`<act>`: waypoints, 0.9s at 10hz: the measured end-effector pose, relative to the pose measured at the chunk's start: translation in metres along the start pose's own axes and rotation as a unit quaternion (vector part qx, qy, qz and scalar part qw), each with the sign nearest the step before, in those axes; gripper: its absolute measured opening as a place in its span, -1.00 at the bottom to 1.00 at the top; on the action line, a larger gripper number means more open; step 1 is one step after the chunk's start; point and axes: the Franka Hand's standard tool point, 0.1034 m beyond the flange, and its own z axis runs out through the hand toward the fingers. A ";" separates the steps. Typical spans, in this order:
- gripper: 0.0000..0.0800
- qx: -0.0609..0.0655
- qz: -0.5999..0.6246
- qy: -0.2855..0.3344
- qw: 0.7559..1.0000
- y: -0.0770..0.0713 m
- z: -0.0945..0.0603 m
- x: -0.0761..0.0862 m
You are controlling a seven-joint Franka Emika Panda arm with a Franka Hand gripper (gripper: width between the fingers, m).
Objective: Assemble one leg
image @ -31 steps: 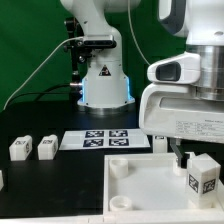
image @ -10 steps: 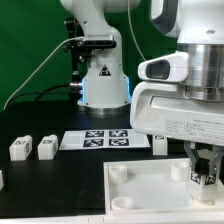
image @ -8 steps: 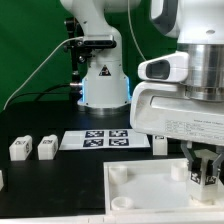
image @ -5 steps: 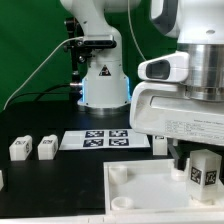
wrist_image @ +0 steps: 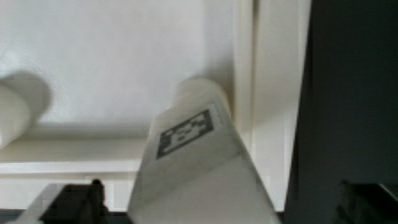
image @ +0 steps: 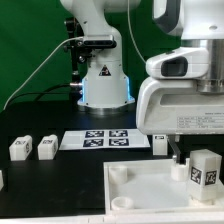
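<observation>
A leg [image: 203, 172], a small white post with a square tag on its face, stands upright at the near corner of the large white panel [image: 140, 190] on the exterior view's right. My gripper [image: 198, 147] is just above it, open, with its fingers spread wide and touching nothing. In the wrist view the leg [wrist_image: 196, 160] rises between the two dark fingertips [wrist_image: 79, 203], with a gap on each side. Its lower end is hidden where it meets the panel [wrist_image: 125, 60].
Two loose legs [image: 19, 148] [image: 46, 148] lie on the black table at the exterior view's left, and another [image: 2, 178] lies at the edge. The marker board [image: 105, 140] is behind the panel, with a further leg [image: 160, 143] beside it. The arm's base [image: 105, 85] stands at the back.
The gripper was down around the leg a second ago. It has since opened and risen, leaving the leg standing at the panel's corner.
</observation>
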 end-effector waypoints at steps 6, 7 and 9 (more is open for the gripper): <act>0.00 -0.007 -0.058 0.005 0.998 0.007 0.006 -0.004; -0.27 -0.006 -0.008 0.005 1.000 0.006 0.007 -0.004; -0.27 -0.004 0.076 0.005 0.997 0.006 0.007 -0.004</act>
